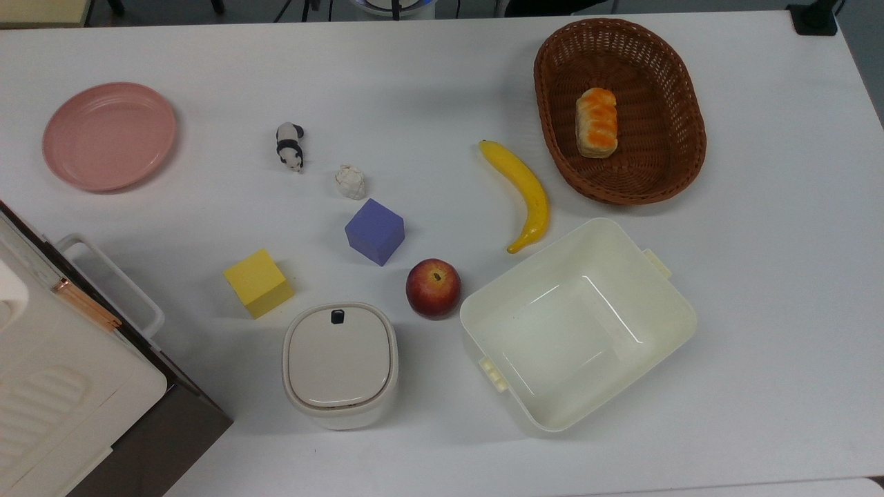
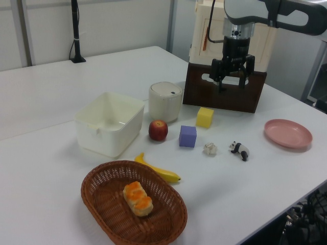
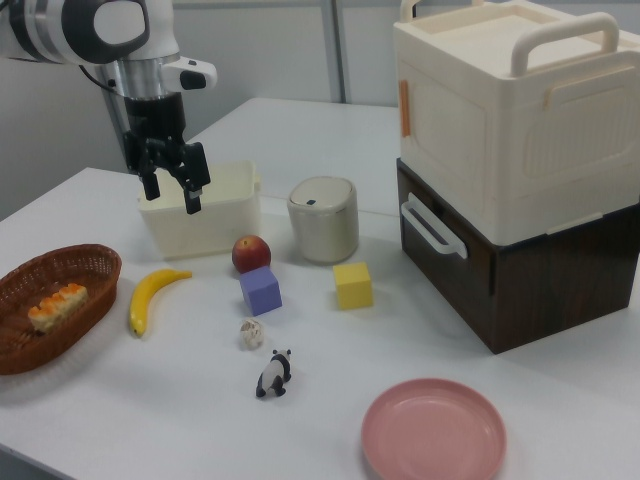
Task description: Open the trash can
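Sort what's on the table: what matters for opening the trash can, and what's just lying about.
Job: trash can, lid shut; its black button; gripper, open, raised.

Lying about: apple, banana, yellow cube, purple cube, cream tub, basket, pink plate, panda.

Arm (image 3: 90, 25) raised, fingers (image 3: 196, 203) spread, pointing down.

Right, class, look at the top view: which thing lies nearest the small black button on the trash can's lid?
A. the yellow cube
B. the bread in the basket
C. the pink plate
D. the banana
A: in the top view the yellow cube sits just up and to the left of the black button on the trash can, far closer than the other three.
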